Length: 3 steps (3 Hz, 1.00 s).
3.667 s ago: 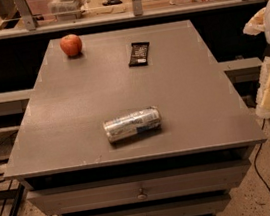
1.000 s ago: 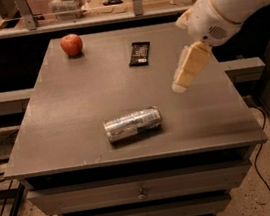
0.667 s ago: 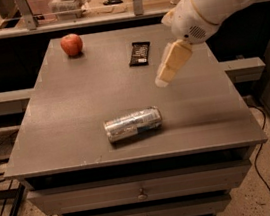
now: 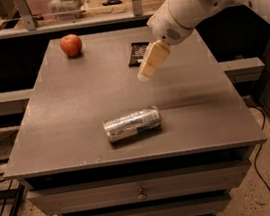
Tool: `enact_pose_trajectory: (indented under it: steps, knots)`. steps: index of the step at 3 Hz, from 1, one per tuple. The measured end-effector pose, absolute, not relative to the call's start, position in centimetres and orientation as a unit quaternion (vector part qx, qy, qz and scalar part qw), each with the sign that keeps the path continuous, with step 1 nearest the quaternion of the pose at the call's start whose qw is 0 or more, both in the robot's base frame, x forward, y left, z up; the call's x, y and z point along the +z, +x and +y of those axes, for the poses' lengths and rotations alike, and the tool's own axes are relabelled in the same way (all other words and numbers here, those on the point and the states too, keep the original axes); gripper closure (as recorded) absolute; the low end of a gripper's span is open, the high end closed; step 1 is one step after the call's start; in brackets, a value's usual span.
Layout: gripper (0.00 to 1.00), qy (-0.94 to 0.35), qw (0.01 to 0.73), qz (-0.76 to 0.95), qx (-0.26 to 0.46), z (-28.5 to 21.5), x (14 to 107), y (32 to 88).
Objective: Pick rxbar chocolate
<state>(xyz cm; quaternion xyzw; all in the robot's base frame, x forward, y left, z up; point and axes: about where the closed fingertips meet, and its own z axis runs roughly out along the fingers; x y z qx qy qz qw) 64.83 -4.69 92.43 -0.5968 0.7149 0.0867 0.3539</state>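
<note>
On the counter (image 4: 66, 120) the apple (image 4: 71, 44) sits far back at the left, the rxbar chocolate (image 4: 135, 52) far back near the middle, and the can (image 4: 132, 124) lies on its side toward the front. The tool (image 4: 144, 76) hangs over the bar's right edge, behind the can.

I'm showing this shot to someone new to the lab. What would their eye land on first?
Most likely the big white arm reaching in from the upper right, its gripper hanging over the far side of the grey table, right by the black snack bar. Next, the silver can lying on its side near the front edge, and the red apple at the far left corner.
</note>
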Motion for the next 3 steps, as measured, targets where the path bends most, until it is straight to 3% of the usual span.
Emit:
enact_pose_trajectory:
  steps: [3]
  knots:
    - [0.00,-0.548,0.390,0.729,0.124,-3.4,90.7,71.6]
